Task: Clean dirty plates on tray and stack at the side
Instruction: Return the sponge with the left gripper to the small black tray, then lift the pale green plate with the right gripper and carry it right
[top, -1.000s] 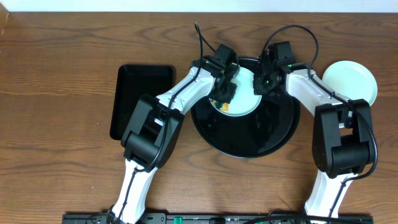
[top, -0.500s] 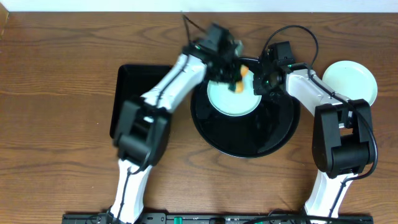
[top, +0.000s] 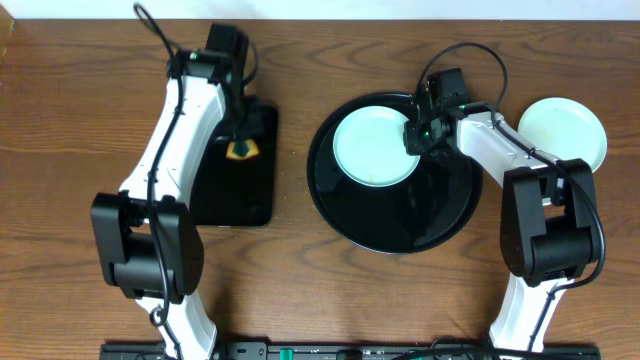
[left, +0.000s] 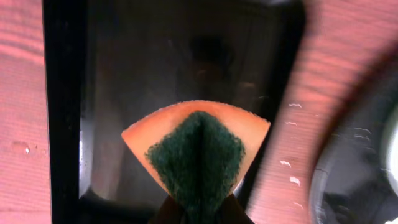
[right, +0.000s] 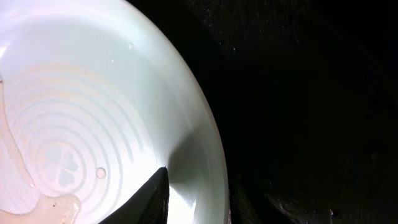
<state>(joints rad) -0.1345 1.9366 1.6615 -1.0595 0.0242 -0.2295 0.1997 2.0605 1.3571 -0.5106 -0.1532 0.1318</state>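
at the plate (top: 372, 148) rim, right gripper (top: 412, 138) fingertips cut off, grip unclear

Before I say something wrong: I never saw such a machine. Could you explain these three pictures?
Two robot arms stand at a wooden table. The wide picture looks down from above; the other two come from a camera on each wrist. The left gripper is shut on an orange and green sponge above a rectangular black tray. The right gripper is at the rim of a pale mint plate lying on the round black tray; whether it grips I cannot tell. A second plate lies on the table beside the right arm.
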